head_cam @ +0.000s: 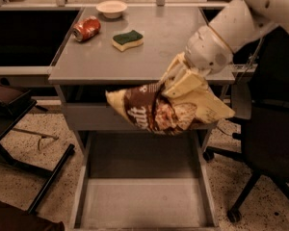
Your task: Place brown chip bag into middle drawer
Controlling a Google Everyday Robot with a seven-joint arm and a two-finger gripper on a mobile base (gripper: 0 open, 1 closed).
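Claw (181, 82) pinches the brown chip bag (154, 112), which sags beneath it; the middle drawer (144, 203) lies farther below. Slippery foil could slide free early or catch a side wall.

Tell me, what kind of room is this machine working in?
Probably an office or lab workroom: a grey metal cabinet with its drawer pulled out, a wheeled office chair beside it, and a speckled floor. The pincer hangs in front of the cabinet, clamped on a chip bag above the drawer.
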